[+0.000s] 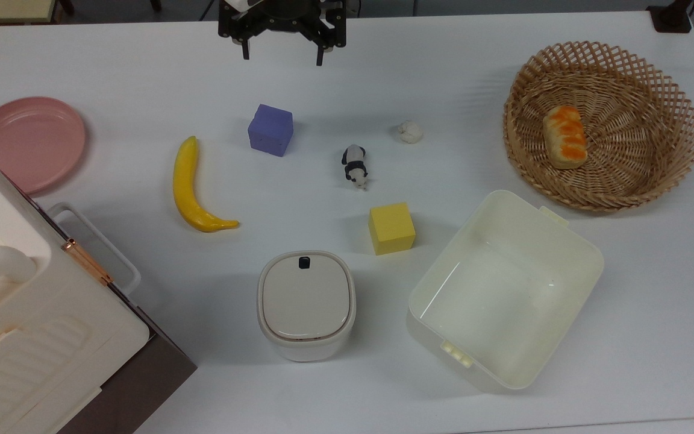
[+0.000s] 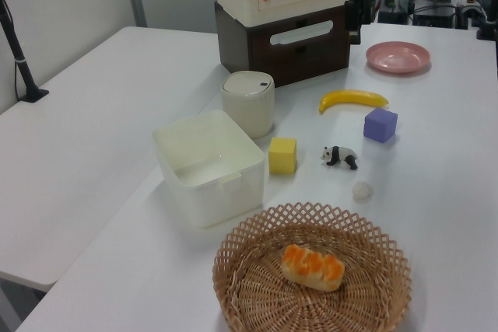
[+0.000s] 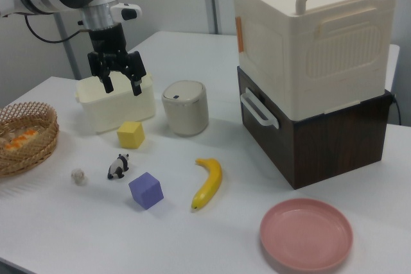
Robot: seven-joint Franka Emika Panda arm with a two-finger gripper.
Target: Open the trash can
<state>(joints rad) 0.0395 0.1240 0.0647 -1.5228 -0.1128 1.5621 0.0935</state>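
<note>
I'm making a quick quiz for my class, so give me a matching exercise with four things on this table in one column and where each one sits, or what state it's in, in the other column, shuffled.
Things:
1. trash can
2. bread roll
3. gripper
4. toy panda

Places or states:
A. lying inside the wicker basket
B. open, raised above the table, holding nothing
C. lid shut, standing beside the cream tub
D. on the table between the purple cube and the yellow cube

Pairs: 1-C, 2-A, 3-B, 4-D
</note>
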